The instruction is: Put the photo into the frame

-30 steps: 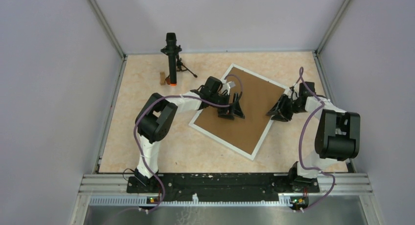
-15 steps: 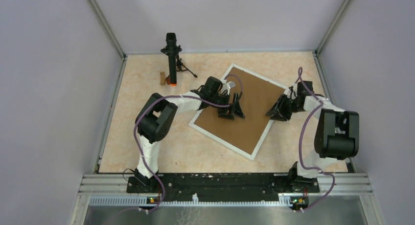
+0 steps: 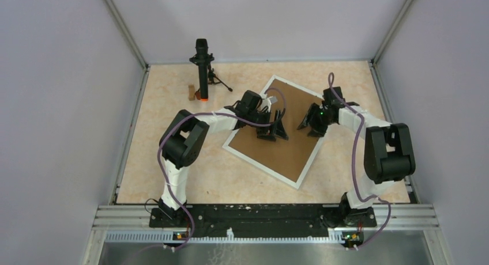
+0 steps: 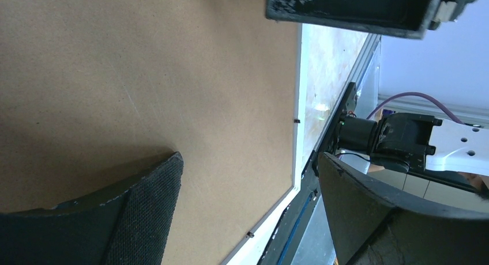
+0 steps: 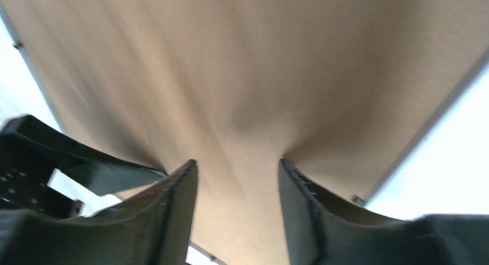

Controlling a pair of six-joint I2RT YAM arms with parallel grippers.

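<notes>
The thin white frame (image 3: 237,154) lies tilted on the table, filled by a plain brown cardboard sheet (image 3: 291,141). The photo is hidden. My left gripper (image 3: 274,132) is open, its fingertips above the cardboard near the frame's left rail. My right gripper (image 3: 309,128) is open over the cardboard's right part, just inside the right rail. In the left wrist view the cardboard (image 4: 144,75) and white rail (image 4: 300,103) show between the spread fingers (image 4: 150,207). In the right wrist view the cardboard (image 5: 242,86) fills the picture between the open fingers (image 5: 173,207).
A black tripod stand (image 3: 202,69) with an orange base stands at the back left, with a small wooden block (image 3: 191,92) beside it. Metal rails and grey walls bound the beige table (image 3: 173,173). The arm bases sit at the near edge.
My right gripper has moved left from beside the frame's right rail to over the cardboard. The left gripper, frame and cardboard have stayed put.
</notes>
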